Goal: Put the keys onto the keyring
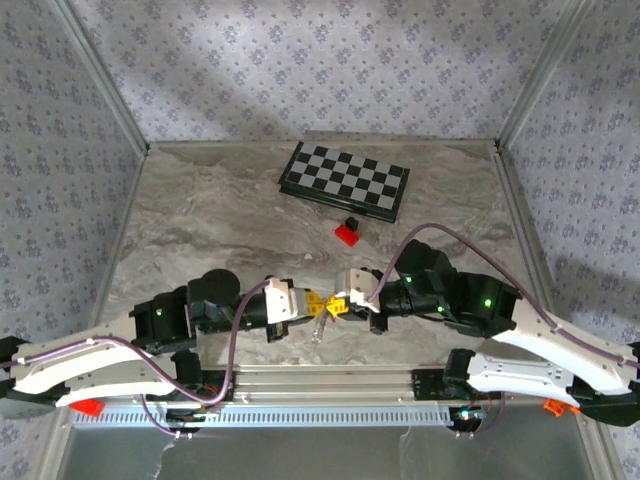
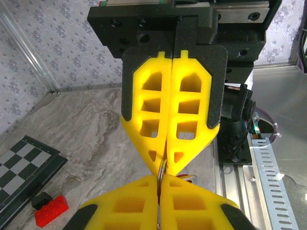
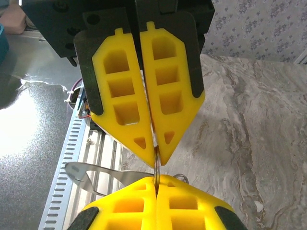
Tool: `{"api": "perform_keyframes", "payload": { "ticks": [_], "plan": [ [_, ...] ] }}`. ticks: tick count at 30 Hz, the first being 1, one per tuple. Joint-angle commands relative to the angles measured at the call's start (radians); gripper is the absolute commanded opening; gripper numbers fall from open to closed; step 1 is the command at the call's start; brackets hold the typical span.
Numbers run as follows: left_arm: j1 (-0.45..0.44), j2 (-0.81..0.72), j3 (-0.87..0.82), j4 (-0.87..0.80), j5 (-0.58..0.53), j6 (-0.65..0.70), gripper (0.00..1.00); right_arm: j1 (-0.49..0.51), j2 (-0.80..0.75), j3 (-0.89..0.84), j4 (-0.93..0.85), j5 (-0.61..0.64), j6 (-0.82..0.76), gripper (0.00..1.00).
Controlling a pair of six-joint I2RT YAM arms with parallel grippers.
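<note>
Left pincer [image 2: 160, 186] and right pincer [image 3: 156, 183] both pinch the keyring [image 2: 161, 170], tips meeting.

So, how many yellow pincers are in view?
2. The yellow plastic left pincer and the right pincer meet tip to tip above the near edge of the marble table, both shut on a thin metal ring.

This was a robotics lab test cell: a marble-patterned tabletop [image 1: 200, 220] boxed in by floral-papered panels [image 1: 300, 70] at 9, 12 and 3 o'clock, aluminium frame posts [image 1: 100, 75] between them, a slotted metal rail [image 1: 300, 412] at 6 o'clock.
</note>
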Motion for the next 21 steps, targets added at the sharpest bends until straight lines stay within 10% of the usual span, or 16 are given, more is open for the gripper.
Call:
{"api": "perform_keyframes", "payload": {
  "ticks": [1, 7, 12, 21],
  "plan": [
    [0.001, 0.009, 0.027, 0.026, 0.019, 0.011, 0.02, 0.012, 0.004, 0.029, 0.015, -0.024, -0.007, 0.00],
    [0.001, -0.020, 0.011, 0.073, 0.046, 0.004, 0.00, 0.013, -0.010, 0.024, 0.031, -0.033, -0.004, 0.02],
    [0.002, -0.095, -0.040, 0.182, 0.069, -0.012, 0.00, 0.010, -0.057, -0.004, 0.057, -0.036, 0.008, 0.28],
    [0.001, -0.143, -0.066, 0.240, 0.106, -0.035, 0.00, -0.002, -0.069, -0.006, 0.085, -0.076, 0.017, 0.32]
  ]
}}
